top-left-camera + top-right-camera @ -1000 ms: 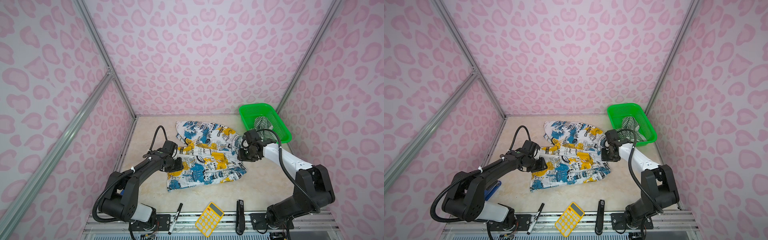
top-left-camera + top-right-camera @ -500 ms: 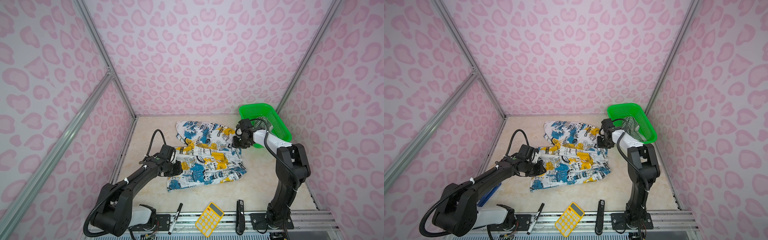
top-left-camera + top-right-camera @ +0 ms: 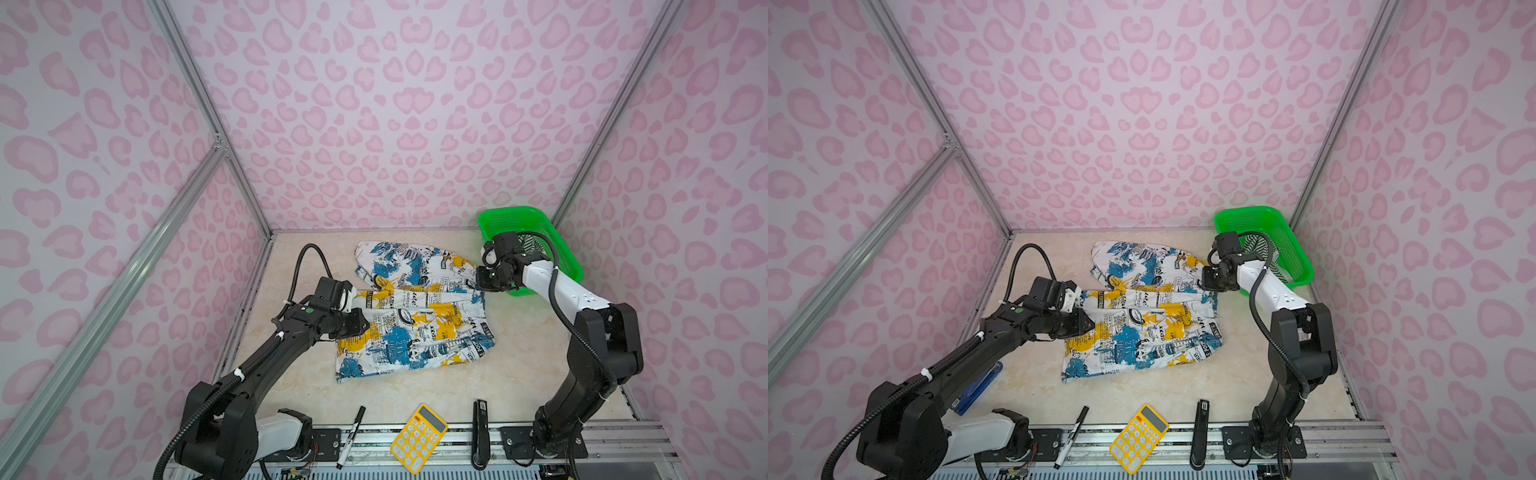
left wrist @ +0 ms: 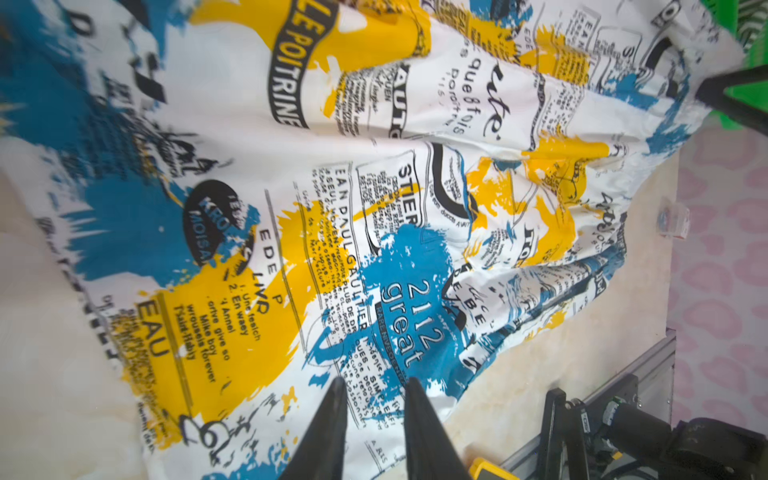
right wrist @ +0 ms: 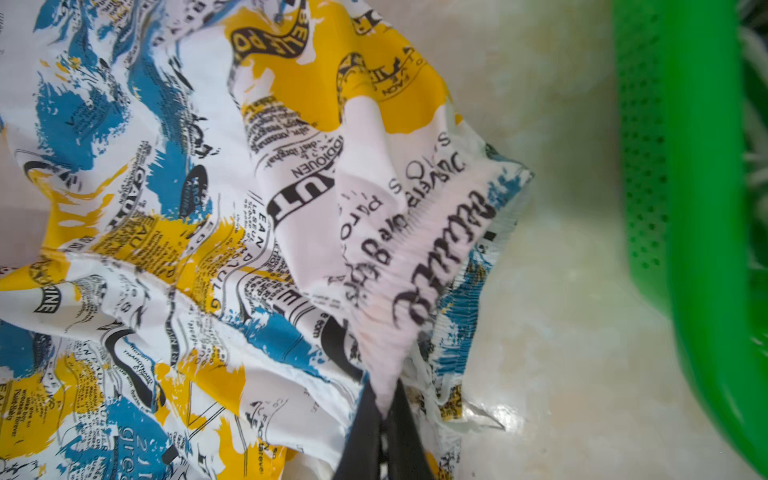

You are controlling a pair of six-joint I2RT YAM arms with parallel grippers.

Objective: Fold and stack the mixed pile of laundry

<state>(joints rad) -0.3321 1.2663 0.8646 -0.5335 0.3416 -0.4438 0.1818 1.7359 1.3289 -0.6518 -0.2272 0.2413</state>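
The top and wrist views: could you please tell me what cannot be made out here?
- Striped garment: both top views, mostly hidden by the right arm and green basket.
- Blue object: a top view, partly under the left arm; unidentifiable.
- Small pale item: left wrist view, too small and blurred to name.

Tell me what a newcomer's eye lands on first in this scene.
The loud blue, yellow and white printed garment sprawled in the middle grabs attention first, with the right gripper pinching its edge. Next comes the bright green basket in the far right corner, a striped garment inside.
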